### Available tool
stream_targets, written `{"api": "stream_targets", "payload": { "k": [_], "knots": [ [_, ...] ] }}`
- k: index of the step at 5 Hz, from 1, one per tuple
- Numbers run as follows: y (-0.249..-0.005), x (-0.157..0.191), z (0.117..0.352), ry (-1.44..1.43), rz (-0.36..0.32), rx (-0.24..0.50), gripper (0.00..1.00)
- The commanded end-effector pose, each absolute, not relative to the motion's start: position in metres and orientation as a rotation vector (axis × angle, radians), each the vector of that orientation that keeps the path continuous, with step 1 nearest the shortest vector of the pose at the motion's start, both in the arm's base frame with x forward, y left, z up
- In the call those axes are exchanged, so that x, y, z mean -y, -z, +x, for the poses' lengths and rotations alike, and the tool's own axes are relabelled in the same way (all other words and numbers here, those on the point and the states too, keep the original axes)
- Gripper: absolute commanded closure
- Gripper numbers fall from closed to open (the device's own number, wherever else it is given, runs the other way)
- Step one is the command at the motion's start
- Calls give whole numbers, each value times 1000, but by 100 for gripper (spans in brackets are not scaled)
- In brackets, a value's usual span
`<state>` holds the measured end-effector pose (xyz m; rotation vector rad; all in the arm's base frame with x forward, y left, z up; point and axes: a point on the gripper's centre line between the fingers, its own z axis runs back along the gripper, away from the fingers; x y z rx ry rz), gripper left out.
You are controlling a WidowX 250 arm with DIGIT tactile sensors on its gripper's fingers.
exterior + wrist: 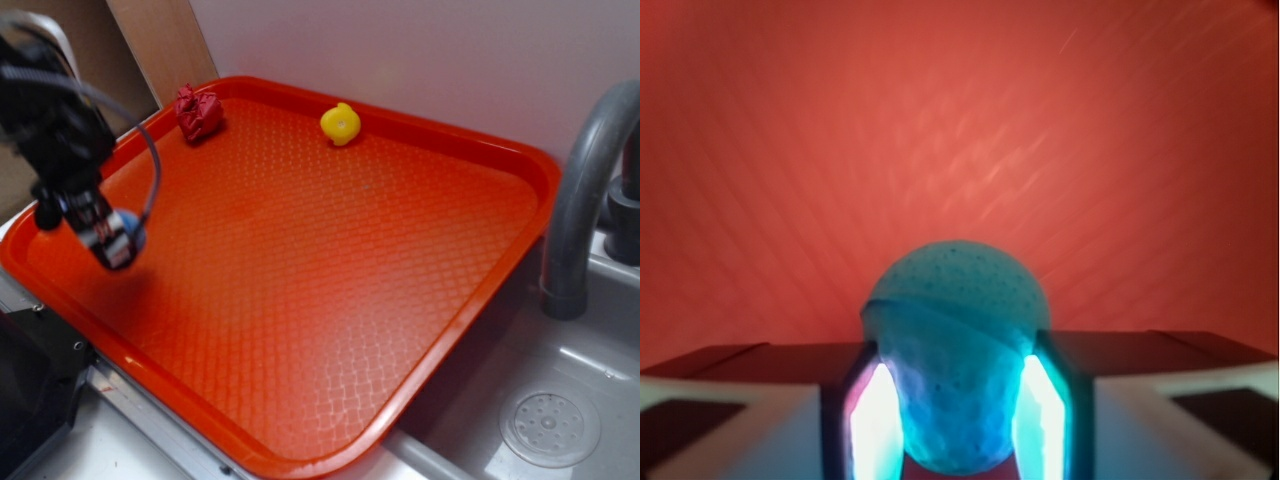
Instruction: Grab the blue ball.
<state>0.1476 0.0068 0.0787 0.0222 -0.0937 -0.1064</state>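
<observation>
An orange-red tray [330,290] with a fine diamond-textured floor fills most of the scene, lying partly over a grey sink [590,370]. At the tray's far left corner lies a dark red wrinkly lump [199,113], touching the rim. A small yellow rounded toy [341,124] sits near the far rim, well apart from the lump. On the right a curved grey faucet [585,190] rises from the sink edge, and a round drain strainer [549,428] lies in the basin at near right.
</observation>
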Motion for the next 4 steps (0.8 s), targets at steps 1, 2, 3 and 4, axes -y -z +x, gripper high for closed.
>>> {"api": "stream_targets", "payload": {
  "k": [1,2,3,4],
  "knots": [
    [-182,13,170,16,48,96,100],
    [-219,16,172,4,0,106,100],
    [-226,14,173,-16,12,68,100],
    [-220,7,174,-13,-14,62,100]
  ]
}}
